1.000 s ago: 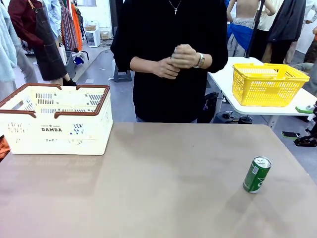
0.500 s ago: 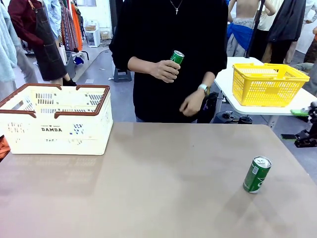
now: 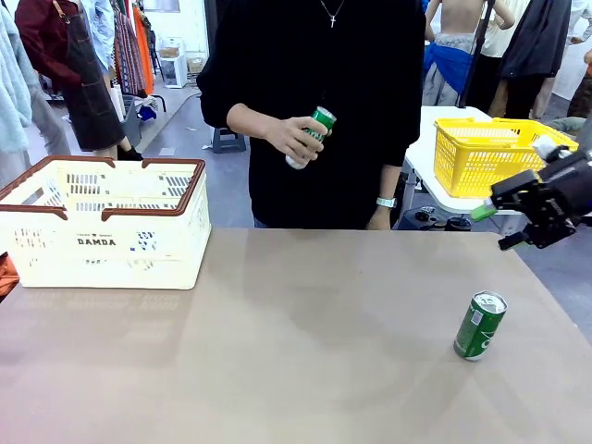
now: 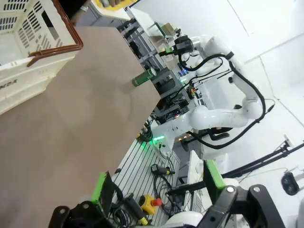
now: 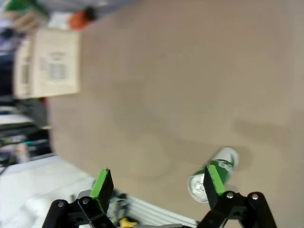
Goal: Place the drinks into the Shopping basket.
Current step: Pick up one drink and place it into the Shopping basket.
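reviewing left to right. left gripper (image 4: 156,187): jaws spread wide with nothing between them, held back off the near edge of the table (image 3: 277,351), well short of any drink. shopping basket (image 3: 55,254): sits on the table's left end, ahead of the left gripper and well apart from the right one; its contents cannot be made out through the slots. person's hand (image 3: 289,137): holds a green can (image 3: 314,128) above the far edge, out beyond both grippers, not yet set down. second green can (image 3: 480,325): stands on its base on the table, below and just ahead of the right gripper (image 3: 497,228), not touching it. right gripper: jaws fully apart, empty, hovering over the table's right end. judgement: early stage. at least two drinks remain outside the basket, no grasp has been made, and the nearer can looks the next item due.
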{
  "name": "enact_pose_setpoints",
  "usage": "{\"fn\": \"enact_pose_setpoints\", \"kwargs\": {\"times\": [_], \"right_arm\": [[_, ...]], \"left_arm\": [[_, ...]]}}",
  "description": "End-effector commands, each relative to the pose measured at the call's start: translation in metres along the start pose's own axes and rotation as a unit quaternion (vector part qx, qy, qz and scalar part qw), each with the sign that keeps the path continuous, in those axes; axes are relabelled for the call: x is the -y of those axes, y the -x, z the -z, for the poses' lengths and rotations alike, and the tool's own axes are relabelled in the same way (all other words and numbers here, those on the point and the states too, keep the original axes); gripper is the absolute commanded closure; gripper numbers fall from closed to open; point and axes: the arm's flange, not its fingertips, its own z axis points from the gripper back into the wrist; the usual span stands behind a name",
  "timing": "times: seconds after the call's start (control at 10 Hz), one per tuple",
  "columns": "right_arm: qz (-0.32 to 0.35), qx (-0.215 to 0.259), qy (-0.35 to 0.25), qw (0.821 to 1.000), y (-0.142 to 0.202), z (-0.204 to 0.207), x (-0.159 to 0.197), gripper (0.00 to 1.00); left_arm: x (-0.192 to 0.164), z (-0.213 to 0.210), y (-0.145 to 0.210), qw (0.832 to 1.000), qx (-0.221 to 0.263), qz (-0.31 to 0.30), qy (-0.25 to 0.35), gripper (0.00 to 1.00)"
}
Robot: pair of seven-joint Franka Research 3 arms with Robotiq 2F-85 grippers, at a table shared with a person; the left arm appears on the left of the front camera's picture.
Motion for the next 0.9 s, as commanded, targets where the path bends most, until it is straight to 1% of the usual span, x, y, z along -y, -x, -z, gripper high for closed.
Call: {"fn": "enact_pose_setpoints", "kwargs": {"times": [0.0,0.1,0.2,0.3,0.4,0.5,0.6,0.8], "right_arm": [[-0.039,-0.058,0.271,0.960,0.018,0.012,-0.004,0.00],[-0.056,-0.096,0.277,0.954,0.022,0.012,-0.003,0.00],[-0.070,-0.103,0.259,0.958,0.023,0.008,-0.001,0.00],[-0.075,-0.066,0.149,0.984,0.014,-0.002,-0.002,0.00],[-0.049,-0.062,0.222,0.972,0.021,0.015,-0.001,0.00],[-0.059,-0.072,0.220,0.971,0.022,0.012,0.003,0.00],[-0.059,-0.088,0.211,0.972,0.017,0.019,0.003,0.00],[-0.058,-0.091,0.224,0.969,0.026,0.035,-0.012,0.00]], "left_arm": [[0.001,0.001,0.002,1.000,0.002,0.002,-0.004,0.00],[0.001,0.001,0.002,1.000,0.002,0.002,-0.004,0.00],[0.001,0.001,0.002,1.000,0.002,0.002,-0.004,0.00],[0.001,0.001,0.002,1.000,0.002,0.002,-0.004,0.00],[0.001,0.001,0.002,1.000,0.002,0.002,-0.004,0.00],[0.001,0.001,0.002,1.000,0.002,0.002,-0.004,0.00],[0.001,0.001,0.002,1.000,0.002,0.002,-0.004,0.00],[0.001,0.001,0.002,1.000,0.002,0.002,-0.004,0.00]]}}
